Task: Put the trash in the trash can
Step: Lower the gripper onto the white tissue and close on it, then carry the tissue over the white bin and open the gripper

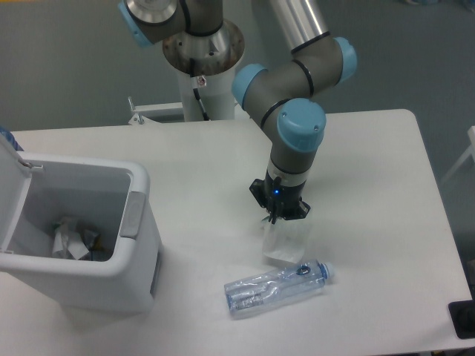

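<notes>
Gripper points straight down, fingers drawn together on the top edge of the pouch. Looks clamped on it; the pouch hangs directly below the fingertips, upright rather than lying flat, which suggests it is pinched and carried by that edge. Whether its bottom edge is touching the table or is just clear of it cannot be told from this angle.

Top-edge pinch makes sense: the pouch is thin film, so there is nothing to grab from a flat lie, and an edge gives the two fingers something to close on.

Bottle lies on its side just below and slightly left of the gripper in the picture, cap end toward the right, near the pouch's lower edge but apparently not touching. Not yet handled.

Trash can sits well to the left of the gripper, lid swung open and standing up on the far left side, so the mouth is reachable from above. Crumpled paper already inside.

Judgement: grasp phase on the first piece. Next needs a lift high enough to clear the can's rim, then a long leftward traverse. Risk: the film slipping out of the pinch, or the hanging pouch catching the rim.
</notes>
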Action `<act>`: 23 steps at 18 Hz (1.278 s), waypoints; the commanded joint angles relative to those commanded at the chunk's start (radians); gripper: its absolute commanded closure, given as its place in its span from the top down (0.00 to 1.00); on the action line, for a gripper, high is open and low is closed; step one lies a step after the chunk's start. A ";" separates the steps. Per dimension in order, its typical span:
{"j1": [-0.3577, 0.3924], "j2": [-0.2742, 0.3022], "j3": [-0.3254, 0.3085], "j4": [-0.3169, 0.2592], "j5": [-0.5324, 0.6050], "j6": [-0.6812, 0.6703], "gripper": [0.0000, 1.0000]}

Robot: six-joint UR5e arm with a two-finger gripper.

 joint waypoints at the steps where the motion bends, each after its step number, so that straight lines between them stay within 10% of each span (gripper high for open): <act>1: 0.003 0.003 0.020 -0.038 -0.009 0.000 0.00; 6: 0.015 0.015 0.138 -0.163 -0.098 -0.046 0.00; 14: -0.001 0.054 0.333 -0.168 -0.337 -0.285 0.00; 23: -0.153 0.195 0.335 -0.158 -0.396 -0.437 0.00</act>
